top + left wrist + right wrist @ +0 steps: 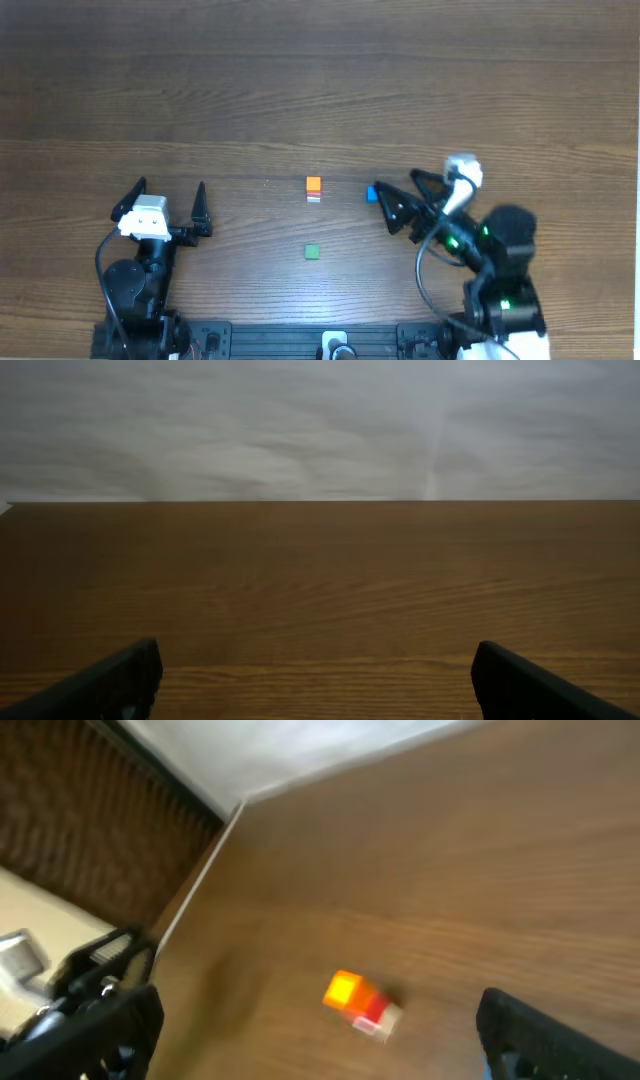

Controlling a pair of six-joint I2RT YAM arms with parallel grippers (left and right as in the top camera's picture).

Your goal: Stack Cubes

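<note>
We count five cubes on the bench (300,80). Three are in one stack (314,189): orange cube (314,184) on top, red cube (372,1006) under it, white cube (382,1026) at the bottom. In the right wrist view the stack sits ahead of the right gripper's fingers (100,1030), roughly in line with the gap between them and well apart from both.

One blue cube (371,193) is loose; we can't tell if it touches the tip of one right finger. One green cube (311,252) is also loose, off to the side of the right fingers, between the two grippers and nearer the right one.

Right gripper (384,206): two fingers spread wide, nothing between them. Left gripper (168,190): two fingers also spread wide, nothing held, with bench surface and a pale wall (320,420) ahead of them. The stack and both loose cubes are well apart from the left fingers.
</note>
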